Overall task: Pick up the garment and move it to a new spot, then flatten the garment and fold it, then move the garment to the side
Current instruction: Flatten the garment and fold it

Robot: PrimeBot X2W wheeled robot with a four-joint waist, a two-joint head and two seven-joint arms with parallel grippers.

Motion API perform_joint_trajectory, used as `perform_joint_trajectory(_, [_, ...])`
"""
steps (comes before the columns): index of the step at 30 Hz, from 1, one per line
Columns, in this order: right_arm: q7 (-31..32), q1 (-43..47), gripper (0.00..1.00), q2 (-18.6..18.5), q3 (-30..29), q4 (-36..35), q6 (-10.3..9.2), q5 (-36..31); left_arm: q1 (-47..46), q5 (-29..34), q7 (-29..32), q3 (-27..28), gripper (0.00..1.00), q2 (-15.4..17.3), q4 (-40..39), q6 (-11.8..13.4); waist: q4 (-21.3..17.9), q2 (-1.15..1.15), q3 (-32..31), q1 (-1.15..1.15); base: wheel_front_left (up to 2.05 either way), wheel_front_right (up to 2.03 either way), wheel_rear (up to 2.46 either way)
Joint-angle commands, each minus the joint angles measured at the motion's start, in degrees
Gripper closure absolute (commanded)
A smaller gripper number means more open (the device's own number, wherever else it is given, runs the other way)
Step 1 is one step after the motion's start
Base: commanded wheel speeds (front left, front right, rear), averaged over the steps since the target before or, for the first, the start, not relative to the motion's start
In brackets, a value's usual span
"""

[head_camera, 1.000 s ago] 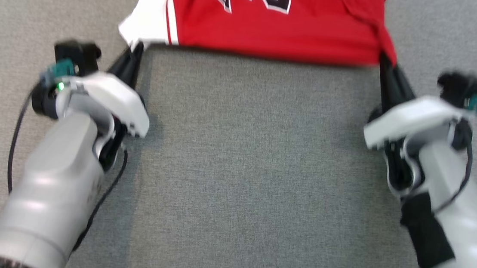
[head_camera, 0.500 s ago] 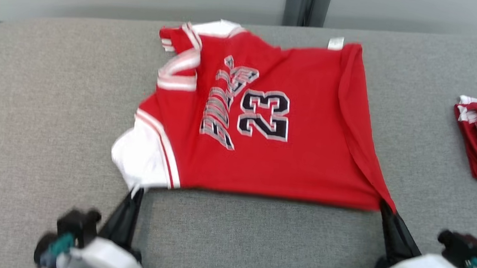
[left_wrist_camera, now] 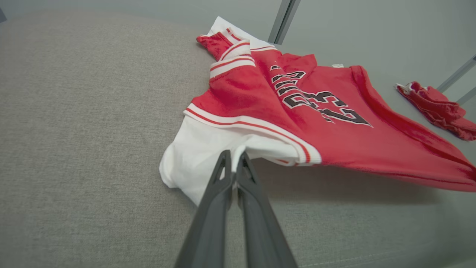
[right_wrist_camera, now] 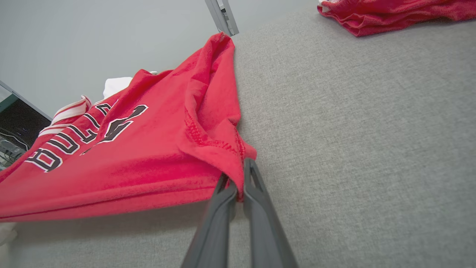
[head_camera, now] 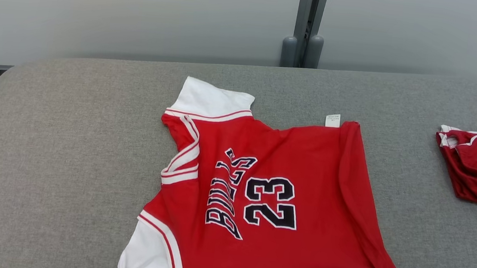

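The garment (head_camera: 317, 167) is soft red knit cloth, faintly fuzzy and matt, with white trim; the table (head_camera: 70, 136) wears coarse grey woven fabric; the left gripper (left_wrist_camera: 234, 156) has smooth, dark, plastic-looking fingers (left_wrist_camera: 215, 208)

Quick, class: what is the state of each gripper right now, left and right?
Left gripper: shut on the red jersey, at its white corner.
Right gripper: shut on the red jersey, at a red corner.

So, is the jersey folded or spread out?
Spread out: the Bulls jersey lies open, number 23 up; left gripper and right gripper pinch its near corners.
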Motion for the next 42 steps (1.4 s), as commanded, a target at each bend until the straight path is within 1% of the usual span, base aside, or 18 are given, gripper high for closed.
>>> perform_joint_trajectory(1, [0.17, 1.00, 1.00, -0.46, -0.91, -0.46, -0.09, -0.19, 0.49, -0.12, 0.24, 0.74, 1.00, 0.69, -0.78, 0.89, 0.20, 0.00, -0.40, 0.00, 0.00, 0.00, 0.00])
perform_joint_trajectory(4, [0.91, 3.40, 1.00, 0.28, -1.88, -2.33, -0.11, -0.56, 2.32, 0.11, 1.46, 0.52, 1.00, 1.49, -3.48, 1.63, 0.36, 0.00, -0.49, 0.00, 0.00, 0.00, 0.00])
perform_joint_trajectory(7, [1.88, 4.28, 1.00, 0.86, -2.45, -3.31, -0.11, -0.73, 2.32, 0.41, 2.28, 0.82, 1.00, 2.24, -3.99, 2.00, 0.19, 0.00, -0.48, 0.00, 0.00, 0.00, 0.00])
perform_joint_trajectory(10, [2.87, 4.37, 1.00, 1.55, -2.82, -3.91, -0.11, -1.05, 1.09, 0.56, 2.93, 1.01, 1.00, 3.13, -3.81, 1.54, -0.03, 0.00, 0.09, 0.00, 0.00, 0.00, 0.00])
perform_joint_trajectory(12, [3.29, 3.79, 1.00, 1.98, -2.98, -4.28, -0.11, -0.94, -0.53, 0.71, 3.28, 0.81, 1.00, 3.78, -3.42, 0.61, -0.13, 0.00, 0.90, 0.00, 0.00, 0.00, 0.00])
perform_joint_trajectory(15, [4.92, 1.92, 1.00, 2.67, -3.10, -4.58, -0.10, -0.81, -4.13, 1.75, 4.59, 0.20, 1.00, 5.66, -2.57, -1.30, -0.41, 0.00, 2.64, 0.00, 0.00, 0.00, 0.00])
perform_joint_trajectory(22, [8.95, -3.92, 1.00, 3.71, -4.79, -6.93, -0.10, -1.37, -16.04, 3.80, 8.46, -0.53, 1.00, 9.39, -0.88, -5.97, -1.01, 0.00, 7.66, 0.00, 0.00, 0.00, 0.00])
perform_joint_trajectory(27, [11.65, -7.97, 1.00, 4.28, -4.98, -8.87, -0.05, -2.46, -24.75, 4.26, 10.29, -1.45, 1.00, 10.22, 2.54, -9.41, -1.19, 0.00, 10.55, 0.00, 0.00, 0.00, 0.00])
perform_joint_trajectory(28, [12.24, -9.58, 1.00, 4.44, -4.84, -9.66, -0.05, -2.99, -27.79, 4.52, 10.59, -1.77, 1.00, 10.09, 4.46, -10.40, -1.21, 0.00, 11.67, 0.00, 0.00, 0.00, 0.00])
perform_joint_trajectory(30, [12.66, -10.90, 1.00, 4.57, -4.98, -10.03, -0.05, -3.42, -30.42, 4.66, 10.84, -2.00, 1.00, 10.05, 6.80, -11.35, -1.35, 0.00, 12.68, 0.00, 0.00, 0.00, 0.00])
perform_joint_trajectory(32, [12.40, -12.22, 1.00, 4.66, -5.01, -10.37, -0.05, -3.39, -32.91, 4.33, 10.14, -2.27, 1.00, 9.36, 8.98, -12.32, -1.28, 0.00, 13.61, 0.00, 0.00, 0.00, 0.00])
perform_joint_trajectory(33, [12.25, -12.66, 0.63, 4.67, -4.98, -10.39, -0.05, -3.29, -33.97, 4.50, 9.58, -2.42, 0.68, 9.18, 10.16, -12.76, -1.20, 0.00, 14.02, 0.00, 0.00, 0.00, 0.00])
perform_joint_trajectory(34, [11.98, -13.04, 0.29, 4.71, -4.77, -10.52, -0.05, -3.45, -34.71, 4.60, 8.93, -2.54, 0.00, 8.89, 11.30, -13.09, -1.18, 0.00, 14.41, 0.00, 0.00, 0.00, 0.00])
perform_joint_trajectory(35, [11.52, -13.50, 0.00, 4.73, -4.61, -10.78, -0.05, -3.54, -35.43, 4.48, 7.94, -2.52, 0.00, 8.38, 12.22, -13.29, -1.13, 0.00, 14.73, 0.00, 0.00, 0.00, 0.00])
perform_joint_trajectory(37, [10.36, -13.89, 0.00, 4.75, -4.41, -11.25, -0.05, -3.78, -36.08, 3.85, 5.98, -2.10, 0.00, 7.46, 14.09, -13.45, -1.06, 0.00, 15.04, 0.00, 0.00, 0.00, 0.00])
perform_joint_trajectory(40, [7.67, -14.10, 0.00, 4.75, -4.58, -12.60, -0.04, -5.40, -35.67, 2.87, 1.87, -0.79, 0.00, 5.84, 15.35, -12.68, -0.96, 0.00, 15.08, 0.00, 0.00, 0.00, 0.00])
perform_joint_trajectory(42, [5.45, -14.23, 0.00, 4.66, -4.89, -13.74, -0.04, -8.09, -34.44, 2.07, -1.08, 0.45, 0.00, 4.96, 15.66, -11.70, -0.93, 0.00, 14.76, 0.00, 0.00, 0.00, 0.00])
